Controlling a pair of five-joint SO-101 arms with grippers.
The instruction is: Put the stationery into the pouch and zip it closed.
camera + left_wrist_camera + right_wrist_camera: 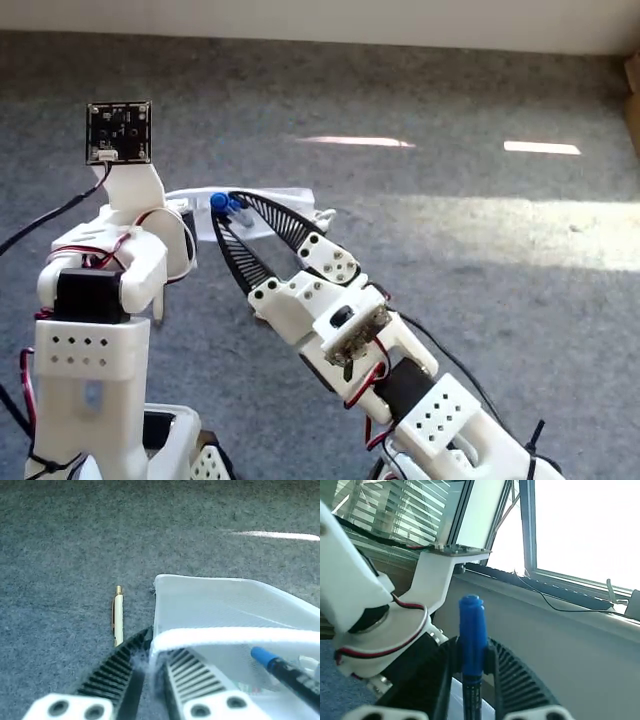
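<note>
Your left gripper point(152, 647) sits closest to its wrist camera. Its fingers are drawn narrow and pinch the white rim of the pouch point(225, 605), one on either side of the edge. The pouch is held up over the grey carpet point(60, 555), mouth facing up.

Your right gripper point(228, 210) hangs over that same end of the pouch point(290, 200), clamped on a blue pen point(220, 202). In its own wrist view you see the pen point(471, 635) standing upright between the two black fingers point(512, 675), cap end up. From the left wrist, the pen's other end point(285, 672) shows at the pouch mouth, just below the rim. You cannot tell whether it is inside.

A cream pen point(118, 615) lies flat on the carpet, outside the pouch, just beside its corner and not touching it.
</note>
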